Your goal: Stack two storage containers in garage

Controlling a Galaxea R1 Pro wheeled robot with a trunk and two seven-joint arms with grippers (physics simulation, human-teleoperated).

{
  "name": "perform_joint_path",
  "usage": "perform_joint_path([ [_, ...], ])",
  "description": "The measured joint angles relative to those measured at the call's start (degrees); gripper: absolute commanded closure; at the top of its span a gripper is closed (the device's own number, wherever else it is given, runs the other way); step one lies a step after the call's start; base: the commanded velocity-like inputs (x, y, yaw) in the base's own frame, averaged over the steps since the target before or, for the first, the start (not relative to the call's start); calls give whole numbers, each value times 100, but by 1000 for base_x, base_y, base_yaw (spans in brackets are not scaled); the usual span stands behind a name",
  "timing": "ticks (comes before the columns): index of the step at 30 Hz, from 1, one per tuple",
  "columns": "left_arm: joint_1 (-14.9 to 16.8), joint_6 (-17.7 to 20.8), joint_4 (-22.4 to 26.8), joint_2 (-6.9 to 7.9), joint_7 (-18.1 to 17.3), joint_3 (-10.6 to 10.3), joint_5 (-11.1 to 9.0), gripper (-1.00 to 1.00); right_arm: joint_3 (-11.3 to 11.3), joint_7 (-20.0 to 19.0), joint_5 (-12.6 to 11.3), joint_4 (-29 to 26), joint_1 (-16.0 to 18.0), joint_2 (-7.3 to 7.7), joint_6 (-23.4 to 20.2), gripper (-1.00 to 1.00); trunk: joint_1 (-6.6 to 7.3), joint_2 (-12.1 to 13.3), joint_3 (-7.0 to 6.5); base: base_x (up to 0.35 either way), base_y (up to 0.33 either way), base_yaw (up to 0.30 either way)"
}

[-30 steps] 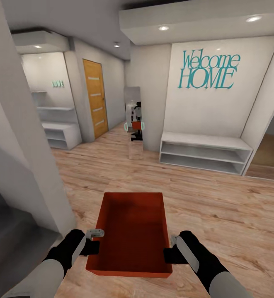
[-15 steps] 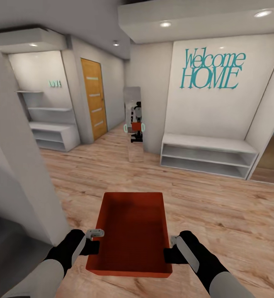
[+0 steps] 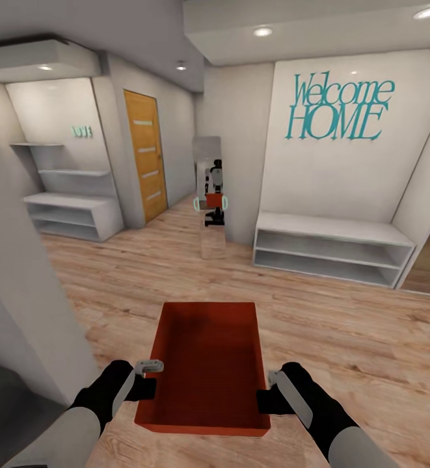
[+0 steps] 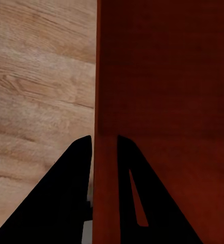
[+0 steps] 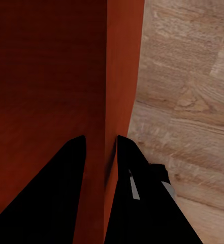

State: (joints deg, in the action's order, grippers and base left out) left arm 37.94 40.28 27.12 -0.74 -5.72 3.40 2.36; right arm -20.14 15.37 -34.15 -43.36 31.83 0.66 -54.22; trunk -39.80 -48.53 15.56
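Both grippers, left gripper (image 3: 151, 385) and right gripper (image 3: 267, 398), clamped one red-orange storage container (image 3: 207, 364) over hallway wood-plank flooring (image 3: 345, 338); garage delivery and stacking remained.

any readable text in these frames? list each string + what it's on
"Welcome HOME": teal lettering on the white wall above the low white shelf unit.
Small teal wall lettering above the shelves at the far left: too small and blurred to read.
Nothing written on the red-orange storage container or the orange door.
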Motion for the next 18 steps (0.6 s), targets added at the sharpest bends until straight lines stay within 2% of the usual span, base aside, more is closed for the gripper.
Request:
perform_joint_path([
  [7,0,2,1,0,2,-2,-3,100,0,0,-1,0,0,0,0,100,0,0,0,299,0,6],
  [14,-3,1,3,1,1,-1,-3,100,-5,-1,-1,2,1,0,1,100,0,0,14,299,0,217],
  [18,1,2,2,0,2,-2,-2,100,-1,0,-1,0,1,0,0,100,0,0,21,299,0,78],
])
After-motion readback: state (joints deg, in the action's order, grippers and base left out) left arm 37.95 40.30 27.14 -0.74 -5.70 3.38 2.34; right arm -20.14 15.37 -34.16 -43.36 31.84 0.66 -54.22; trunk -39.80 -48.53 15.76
